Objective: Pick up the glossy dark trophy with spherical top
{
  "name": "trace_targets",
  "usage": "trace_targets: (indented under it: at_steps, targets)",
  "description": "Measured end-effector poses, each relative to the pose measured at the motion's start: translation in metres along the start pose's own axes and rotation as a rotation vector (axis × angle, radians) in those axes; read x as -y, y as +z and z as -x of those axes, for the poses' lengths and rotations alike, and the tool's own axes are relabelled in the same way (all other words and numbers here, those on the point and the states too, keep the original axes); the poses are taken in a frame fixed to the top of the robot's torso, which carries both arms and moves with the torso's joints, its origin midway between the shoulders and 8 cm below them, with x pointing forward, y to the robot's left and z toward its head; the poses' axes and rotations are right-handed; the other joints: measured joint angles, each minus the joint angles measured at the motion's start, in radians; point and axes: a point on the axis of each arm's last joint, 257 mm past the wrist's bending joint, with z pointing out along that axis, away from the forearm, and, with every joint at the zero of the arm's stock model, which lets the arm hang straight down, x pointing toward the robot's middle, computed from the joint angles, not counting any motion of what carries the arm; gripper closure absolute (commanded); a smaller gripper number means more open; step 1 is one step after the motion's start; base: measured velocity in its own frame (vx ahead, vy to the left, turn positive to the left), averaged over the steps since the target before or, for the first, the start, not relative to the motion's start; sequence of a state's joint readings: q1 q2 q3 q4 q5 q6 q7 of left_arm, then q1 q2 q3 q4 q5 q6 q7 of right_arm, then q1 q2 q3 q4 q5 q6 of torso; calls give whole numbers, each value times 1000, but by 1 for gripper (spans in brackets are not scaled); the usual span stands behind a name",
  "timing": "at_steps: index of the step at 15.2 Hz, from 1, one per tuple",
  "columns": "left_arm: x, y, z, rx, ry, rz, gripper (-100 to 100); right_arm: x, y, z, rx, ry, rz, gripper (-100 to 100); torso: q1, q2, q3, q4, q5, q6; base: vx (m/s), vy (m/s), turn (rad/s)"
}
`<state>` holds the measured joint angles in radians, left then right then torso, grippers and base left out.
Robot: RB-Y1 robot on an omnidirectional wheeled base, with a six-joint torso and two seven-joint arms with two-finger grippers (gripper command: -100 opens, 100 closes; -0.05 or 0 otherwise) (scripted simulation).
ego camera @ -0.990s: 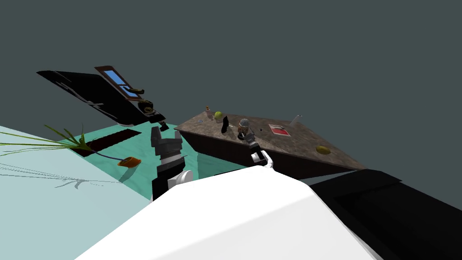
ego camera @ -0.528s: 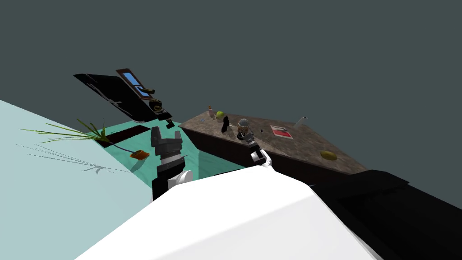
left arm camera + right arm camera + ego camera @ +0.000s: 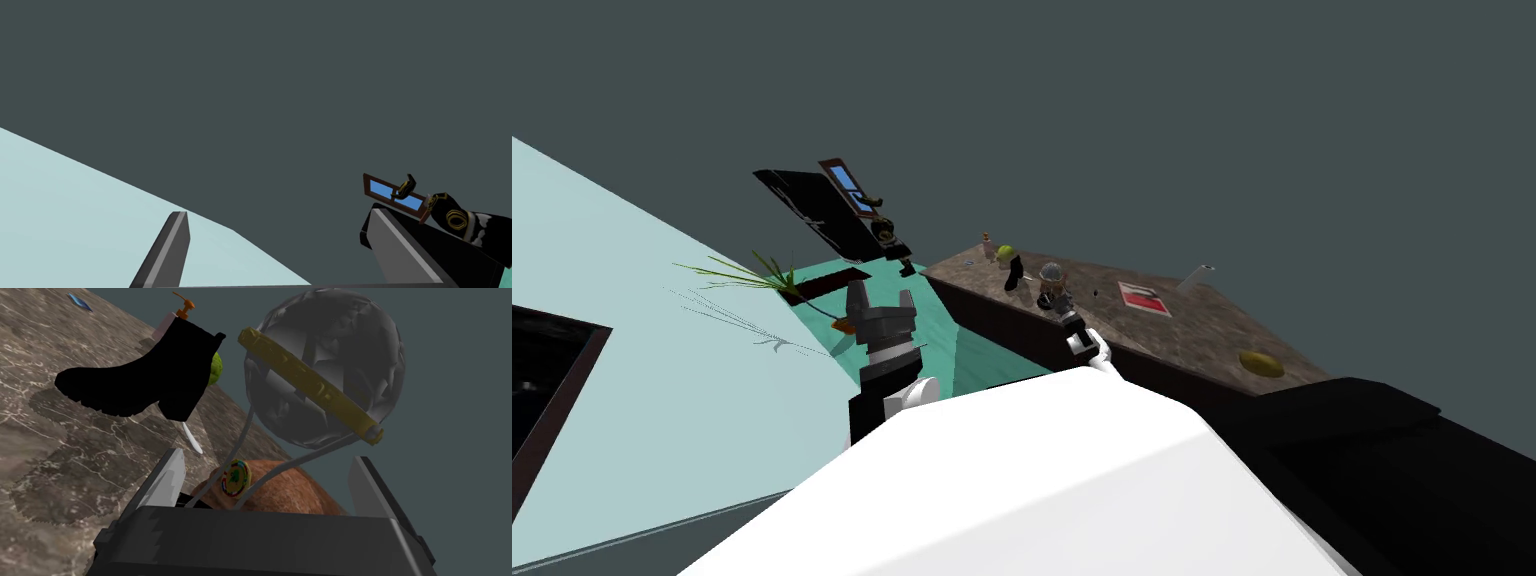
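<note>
The trophy (image 3: 1052, 283) stands on the brown marbled table (image 3: 1192, 330). It has a dark grey faceted sphere (image 3: 322, 368) with a slanted yellow band, held on thin pale struts over a dark base (image 3: 295, 490). My right gripper (image 3: 1065, 318) is right in front of it and open. In the right wrist view its fingers (image 3: 167, 480) stand on either side of the base without pressing it. My left gripper (image 3: 880, 300) hangs open over the teal floor, left of the table, with nothing between its fingers (image 3: 170, 240).
A black boot (image 3: 145, 383) stands just beyond the trophy, with a green ball (image 3: 1004, 252) and a pump bottle (image 3: 987, 240) behind it. A red book (image 3: 1142, 298) and a yellow fruit (image 3: 1261, 363) lie further right. A potted plant (image 3: 782, 285) stands by the left wall.
My view has swung: the plant, the door and the table have all slid rightward in the picture and a dark framed picture has come in at the left. Both arms hold their places.
</note>
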<state>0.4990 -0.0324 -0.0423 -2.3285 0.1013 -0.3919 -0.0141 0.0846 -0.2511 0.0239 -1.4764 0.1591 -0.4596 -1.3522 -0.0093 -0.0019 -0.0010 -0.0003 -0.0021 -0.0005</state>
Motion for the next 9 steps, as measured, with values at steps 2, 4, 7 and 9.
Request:
trace_targets:
  at_steps: [2,4,7,9]
  targets:
    - [0,0,0,0,0,0,0,2,4,4,3,32,-6,-100,-1,0,0,0,0,0,-53,-124,249]
    - [0,0,0,0,0,0,0,3,7,7,5,67,-11,-100,-2,0,0,0,0,1,-54,-115,150]
    - [0,0,0,0,0,0,0,5,12,12,10,120,-19,-100,-1,-1,0,0,0,1,-52,-109,194]
    - [0,0,0,0,0,0,0,6,17,15,13,157,-25,-100,-2,0,0,0,0,0,-49,-118,160]
